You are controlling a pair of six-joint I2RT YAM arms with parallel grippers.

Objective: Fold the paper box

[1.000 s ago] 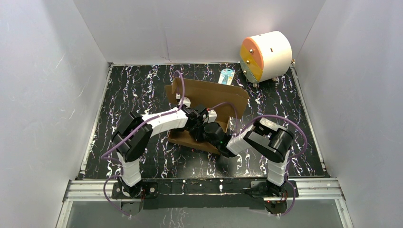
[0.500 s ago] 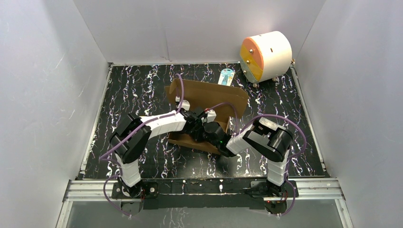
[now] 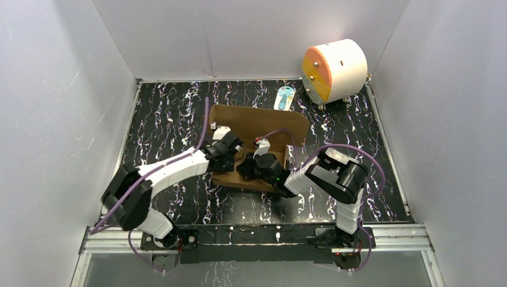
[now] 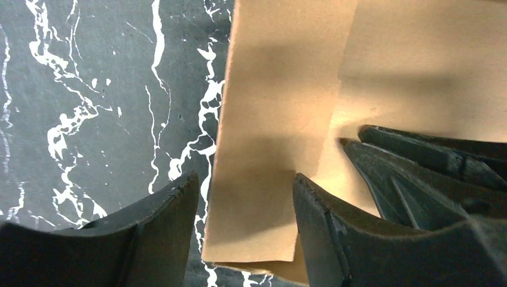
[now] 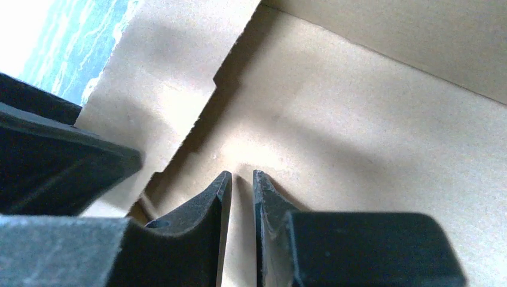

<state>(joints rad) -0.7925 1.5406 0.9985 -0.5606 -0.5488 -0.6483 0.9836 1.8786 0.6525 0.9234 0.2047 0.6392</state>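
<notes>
Left claw (image 4: pixel 245 190) pulled back to paper box (image 3: pixel 257 122) left edge, fingers spread.

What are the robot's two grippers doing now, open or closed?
Left gripper: open, jaws straddling a flap of the paper box.
Right gripper: nearly shut, nothing visible between its jaws.

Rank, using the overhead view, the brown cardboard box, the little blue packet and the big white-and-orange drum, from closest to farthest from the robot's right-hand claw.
1. paper box: mid-scene; the right gripper reaches into it.
2. blue packet: just beyond the box's far edge, toward the back.
3. white-and-orange drum: back right corner, farthest.
</notes>
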